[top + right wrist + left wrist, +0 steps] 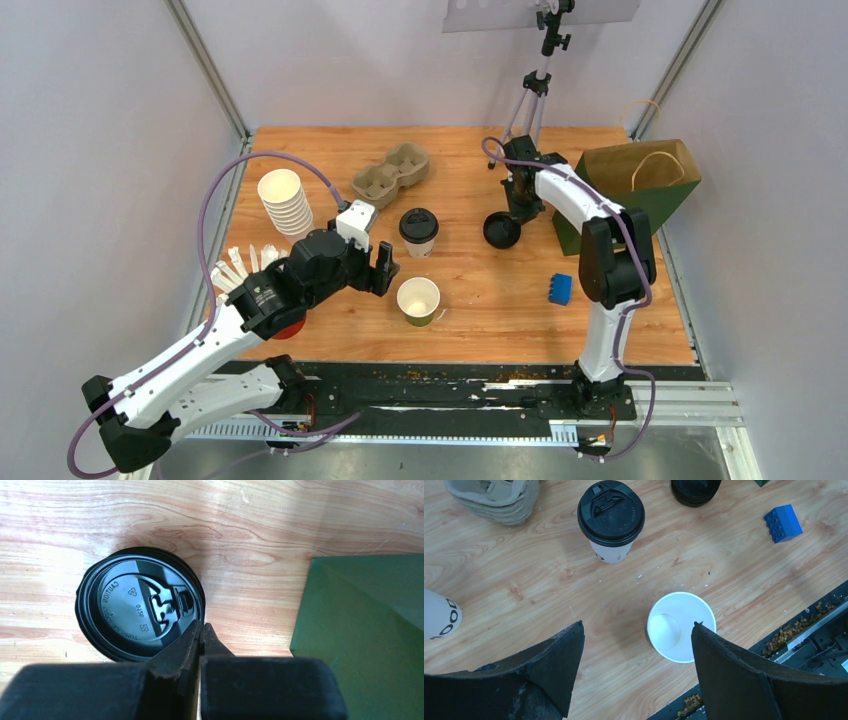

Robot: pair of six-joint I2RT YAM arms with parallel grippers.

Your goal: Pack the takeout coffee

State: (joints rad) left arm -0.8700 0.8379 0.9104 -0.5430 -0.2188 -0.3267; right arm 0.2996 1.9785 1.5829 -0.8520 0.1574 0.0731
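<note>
Looking down from the overhead view, my right end effector (pixel 518 208) is down at the stack of black lids (pixel 502 231) beside the green paper bag (pixel 640 185). My left end effector (pixel 380 272) hangs released just beside the olive-green cup (pixel 418 300), which has no lid. The white cup (pixel 418 232) stands behind it, already capped, so its contents are hidden. The cardboard carrier (pixel 390 172) at the back of the bench (pixel 480 310) shows two empty wells. I cannot see into the bag. From my left wrist, the fingers stand wide apart with the olive-green cup between and beyond them, untouched. Its pale inside looks empty. From my right wrist, the fingers are clenched together, empty, above the near rim of the top lid (pixel 140 605). I judge the step to be taking one lid for the open cup. I should open the fingers, then close them on the rim of only one lid, keep it level, and let my left side steady the cup before pressing down.
</note>
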